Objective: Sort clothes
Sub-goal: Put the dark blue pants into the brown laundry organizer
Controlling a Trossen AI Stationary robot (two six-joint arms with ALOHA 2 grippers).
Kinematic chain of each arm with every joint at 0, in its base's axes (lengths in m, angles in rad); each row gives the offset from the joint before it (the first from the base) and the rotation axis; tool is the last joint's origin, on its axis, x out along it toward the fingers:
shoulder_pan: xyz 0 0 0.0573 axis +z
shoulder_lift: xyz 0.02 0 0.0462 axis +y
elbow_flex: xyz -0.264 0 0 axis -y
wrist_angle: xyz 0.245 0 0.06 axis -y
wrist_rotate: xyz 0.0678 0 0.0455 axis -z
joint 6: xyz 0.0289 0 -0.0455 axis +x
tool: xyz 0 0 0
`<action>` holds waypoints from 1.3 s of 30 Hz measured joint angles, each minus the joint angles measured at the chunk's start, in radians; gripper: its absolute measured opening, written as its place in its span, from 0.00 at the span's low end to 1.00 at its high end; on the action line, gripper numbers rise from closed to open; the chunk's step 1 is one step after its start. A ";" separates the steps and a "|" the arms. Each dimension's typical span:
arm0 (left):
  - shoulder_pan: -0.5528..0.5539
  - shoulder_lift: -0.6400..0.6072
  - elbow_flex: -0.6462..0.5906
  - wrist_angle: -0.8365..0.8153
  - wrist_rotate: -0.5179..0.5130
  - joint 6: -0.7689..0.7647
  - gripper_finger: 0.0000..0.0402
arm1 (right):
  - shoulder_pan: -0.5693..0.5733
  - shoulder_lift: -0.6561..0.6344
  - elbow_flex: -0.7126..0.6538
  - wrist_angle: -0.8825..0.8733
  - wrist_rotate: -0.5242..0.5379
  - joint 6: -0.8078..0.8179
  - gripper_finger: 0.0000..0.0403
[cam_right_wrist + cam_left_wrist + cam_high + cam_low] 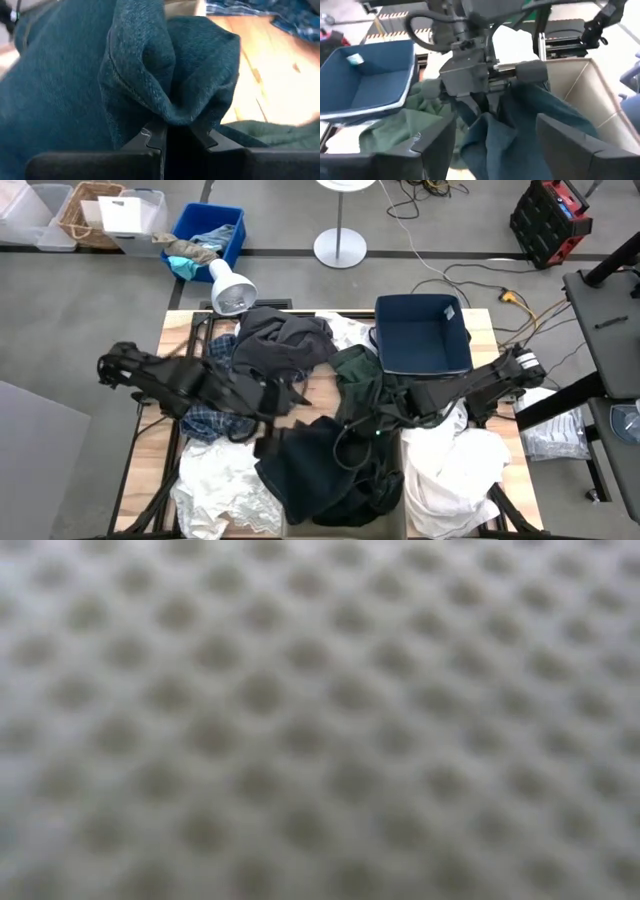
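A pile of clothes covers the table: a black garment (320, 470), a dark green one (358, 375), a charcoal grey one (280, 345), a plaid shirt (212, 423) and white ones (225, 492) (452, 468). My right gripper (385, 418) is at the pile's middle, shut on the black garment (165, 65). My left gripper (285, 408) faces it, open. Its two fingers (437, 145) stand on either side of the same dark cloth (492, 140). The low view is blocked by white mesh cloth (320, 720). My right gripper pinches a bunched fold of the black garment (172, 112) between its two fingertips, several layers together. The cloth wells up past the fingertips in a puckered lump. In the left wrist view it hangs slack below the fingers (520, 115). Whether my left gripper touches the cloth, I cannot tell.
A navy bin (422, 332) stands at the table's far right; it also shows in the left wrist view (365, 80). A pale-walled container (585, 95) is beside the grippers. On the floor beyond the table are a lamp (232, 288), a blue crate with rags (205, 240) and clear boxes.
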 joint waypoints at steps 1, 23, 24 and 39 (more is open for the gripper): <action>-0.001 0.000 -0.037 0.038 0.009 0.004 0.59 | 0.007 0.003 0.000 -0.006 0.018 -0.020 0.08; -0.018 0.147 -0.198 0.240 0.213 -0.023 0.07 | 0.152 0.077 0.184 -0.304 0.146 -0.112 0.08; -0.018 0.162 -0.197 0.257 0.229 -0.023 0.05 | 0.159 0.100 0.183 -0.307 0.134 -0.116 0.08; -0.016 0.354 -0.196 0.273 0.289 -0.117 0.00 | 0.209 -0.042 0.183 -0.394 0.238 0.050 0.08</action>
